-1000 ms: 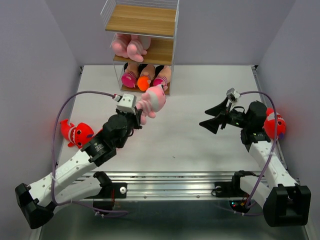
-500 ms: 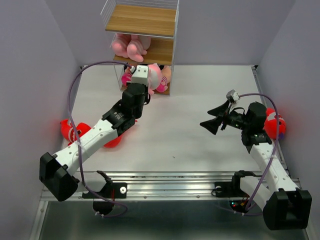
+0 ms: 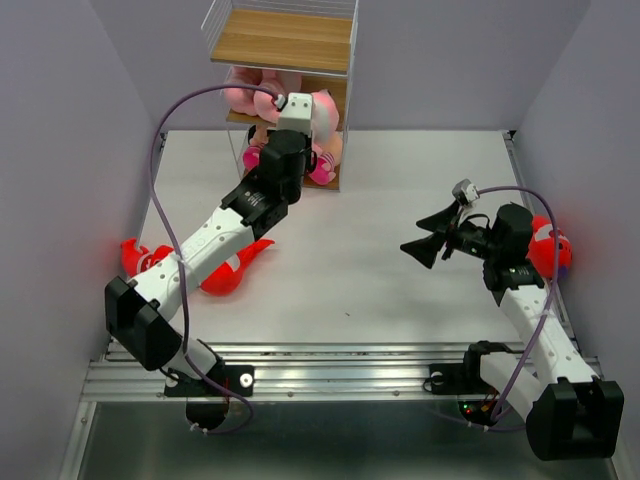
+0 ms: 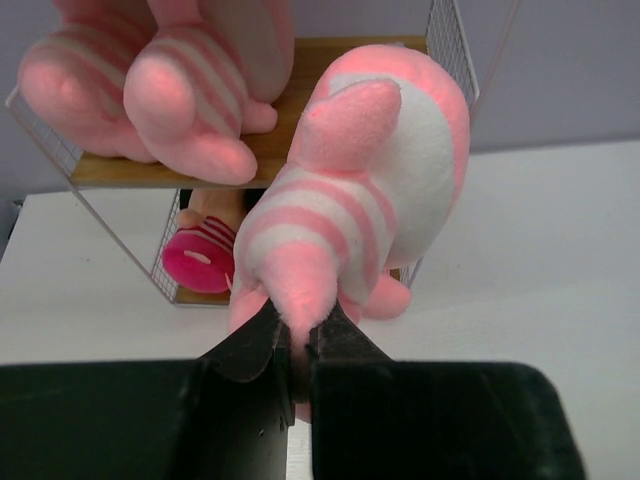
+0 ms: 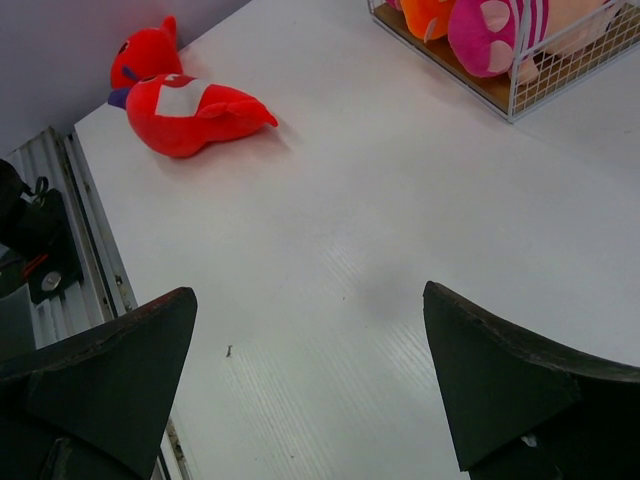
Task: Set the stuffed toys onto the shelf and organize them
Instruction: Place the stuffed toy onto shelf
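At the shelf's middle tier, front right, your left gripper is clamped on one striped leg of a pink toy, jaws nearly together w/ the plush pinched between them. The toy's long axis runs straight out from the jaws toward the shelf: leg nearest you, pink-and-white body farthest, up by the board's right end. Can't tell if it rests on the wood. A second pink toy lies on that same board just to the left, striped feet pointing out at the wrist cam. Dolls sit on the bottom tier. Your right gripper hangs over the table, jaws wide apart, holding nothing, well apart from the shelf. Two red sharks lie on the table's left side by your left arm. A third shark sits just beside the right arm.
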{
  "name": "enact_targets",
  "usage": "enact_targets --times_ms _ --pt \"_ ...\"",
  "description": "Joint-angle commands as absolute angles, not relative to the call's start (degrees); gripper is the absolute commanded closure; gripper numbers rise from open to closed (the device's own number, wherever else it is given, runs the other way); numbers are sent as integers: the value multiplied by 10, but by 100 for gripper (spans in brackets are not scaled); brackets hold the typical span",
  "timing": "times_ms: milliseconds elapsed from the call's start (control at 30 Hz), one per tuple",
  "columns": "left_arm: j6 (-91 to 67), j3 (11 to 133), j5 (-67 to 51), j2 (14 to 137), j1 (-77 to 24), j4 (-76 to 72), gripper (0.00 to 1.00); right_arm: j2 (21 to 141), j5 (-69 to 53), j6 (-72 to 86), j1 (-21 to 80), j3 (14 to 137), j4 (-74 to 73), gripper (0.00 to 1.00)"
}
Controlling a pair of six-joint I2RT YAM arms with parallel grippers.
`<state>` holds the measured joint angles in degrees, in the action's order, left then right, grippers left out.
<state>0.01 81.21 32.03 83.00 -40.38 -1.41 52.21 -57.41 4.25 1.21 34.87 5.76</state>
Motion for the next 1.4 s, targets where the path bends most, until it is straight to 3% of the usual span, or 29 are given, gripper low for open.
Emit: enact_targets --times_ms 0,633,1000,1367 --pt "20 870 330 845 -396 -34 100 512 -566 29 15 377 62 0" --pt "32 1007 316 975 -359 -42 100 508 -559 24 15 379 57 0" --pt "-48 1069 286 1047 -321 -79 100 509 -558 21 15 381 53 0" --pt "-66 1077 289 1077 -309 -104 100 512 -560 19 15 383 53 0"
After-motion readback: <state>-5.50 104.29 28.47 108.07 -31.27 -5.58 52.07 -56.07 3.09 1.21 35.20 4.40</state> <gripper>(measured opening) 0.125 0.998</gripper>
